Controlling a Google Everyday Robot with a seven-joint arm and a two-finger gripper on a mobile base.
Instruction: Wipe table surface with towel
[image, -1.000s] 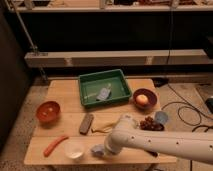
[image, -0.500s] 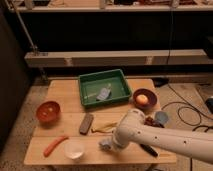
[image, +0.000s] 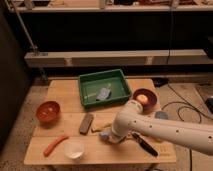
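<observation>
The table surface (image: 65, 95) is a light tan wooden top filling the middle of the camera view. My white arm reaches in from the right, and the gripper (image: 108, 135) is low over the table's front middle. A small pale grey-blue towel (image: 103, 135) is bunched at the gripper's tip and rests on the wood. The gripper is shut on the towel, and the wrist hides most of the cloth.
A green tray (image: 85, 82) holding a grey-blue piece (image: 104, 93) sits at the back. A red bowl (image: 48, 111) is left, and a brown bowl (image: 143, 97) is right. Near the gripper lie a dark block (image: 86, 123), a white bowl (image: 75, 149), an orange stick (image: 55, 145) and a black tool (image: 144, 145).
The gripper and the towel have slid together from near the white bowl at the front edge, away from that edge and slightly right, toward the table's middle.
</observation>
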